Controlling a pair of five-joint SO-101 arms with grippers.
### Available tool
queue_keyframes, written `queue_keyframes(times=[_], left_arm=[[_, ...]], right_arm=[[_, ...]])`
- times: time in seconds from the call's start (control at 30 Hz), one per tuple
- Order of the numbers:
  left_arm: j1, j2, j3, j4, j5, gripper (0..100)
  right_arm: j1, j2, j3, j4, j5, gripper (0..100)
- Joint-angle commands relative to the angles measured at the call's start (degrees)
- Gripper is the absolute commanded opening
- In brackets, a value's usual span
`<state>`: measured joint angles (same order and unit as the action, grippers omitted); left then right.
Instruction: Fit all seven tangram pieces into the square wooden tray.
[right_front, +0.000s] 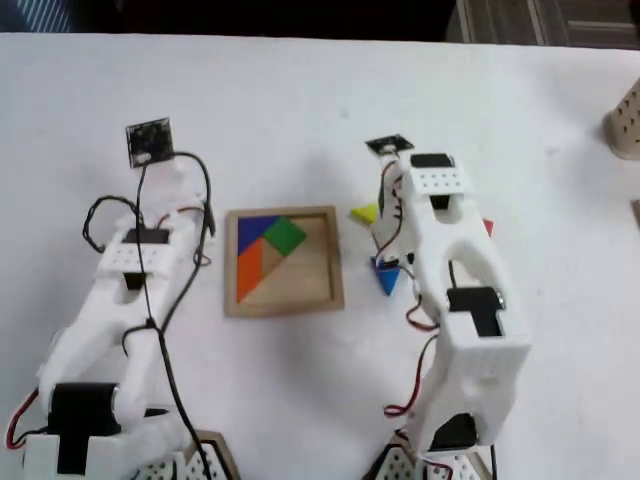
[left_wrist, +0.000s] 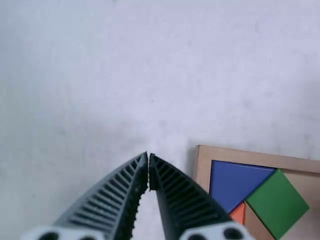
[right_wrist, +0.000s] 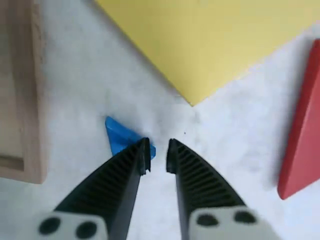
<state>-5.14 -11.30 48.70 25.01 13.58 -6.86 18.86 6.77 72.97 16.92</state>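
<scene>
Right gripper (right_wrist: 157, 150): ribbed black fingers slightly parted, nothing between, one tip over a small blue triangle (right_wrist: 116, 134); beyond, a flat yellow piece (right_wrist: 215, 40) and a red piece (right_wrist: 300, 145). Left gripper (left_wrist: 149, 167): toothed tips pressed together, empty, just beside the square wooden tray (left_wrist: 202, 165) holding a dark blue triangle (left_wrist: 232, 182), green square (left_wrist: 277, 202), orange piece (left_wrist: 239, 214)

We see two white, blocky arms. The left arm (right_front: 110, 300), left of the tray (right_front: 285, 308), is draped with black cables (right_front: 208, 195). The right arm (right_front: 455, 260), right of it, shows red wires (right_front: 417, 385). Both have black motors (right_front: 474, 300) and dark ribbed fingers (left_wrist: 112, 200) on white, screw-holed mounts (right_wrist: 70, 226).
</scene>
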Motion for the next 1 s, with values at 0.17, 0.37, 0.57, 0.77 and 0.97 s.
queue_keyframes(times=[0.17, 0.37, 0.57, 0.77, 0.97], left_arm=[[-0.31, -0.04, -3.34, -1.58, 0.00, 3], [-0.31, -0.04, -3.34, -1.58, 0.00, 3], [-0.48, 0.13, -3.34, -1.58, 0.00, 3], [-0.66, 0.22, -3.25, -1.58, 0.00, 3], [-0.22, 0.22, -3.25, -1.67, -2.90, 3]], right_arm=[[1.19, -11.47, 9.93, -11.65, 0.79, 1.8], [1.19, -11.47, 15.38, -14.02, 1.23, 1.8], [0.48, -12.18, 20.31, -14.55, 5.27, 1.8], [1.10, -17.63, 26.64, -14.20, 5.71, 1.8], [0.48, -25.98, 34.37, -16.66, 3.96, 1.8]])
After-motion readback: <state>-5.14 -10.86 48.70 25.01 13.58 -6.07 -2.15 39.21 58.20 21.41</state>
